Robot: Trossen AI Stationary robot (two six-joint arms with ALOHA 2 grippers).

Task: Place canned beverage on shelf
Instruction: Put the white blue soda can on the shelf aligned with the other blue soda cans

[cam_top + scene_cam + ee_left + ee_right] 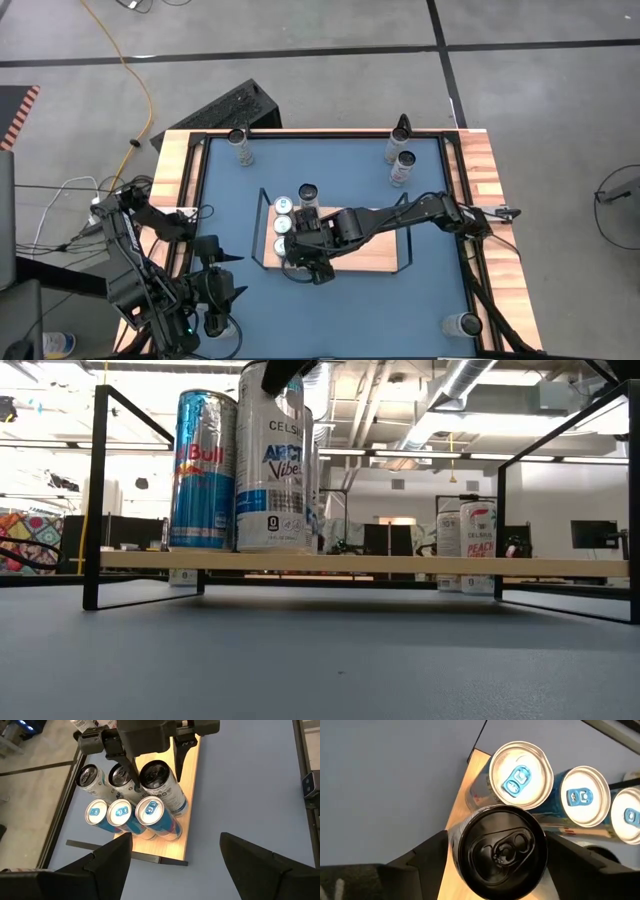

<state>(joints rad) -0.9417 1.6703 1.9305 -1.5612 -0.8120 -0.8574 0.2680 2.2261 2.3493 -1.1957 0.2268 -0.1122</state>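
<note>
Six cans crowd one end of the shelf (375, 258), which lies mid-table on the blue top. Nearest the low camera: a can (274, 465) reading "CELSIUS", "ARCTIC Vibe", standing upright on the shelf board, black-lidded. Right gripper (497, 852) straddles this can from above, fingers either side of its top, not yet closed on it. Beside it, a Red Bull can (203, 470). Beyond the shelf, a white Celsius can (477, 546), "PEACH" legible. Left gripper (175, 852) hangs off the shelf's end, fingers spread, empty.
</note>
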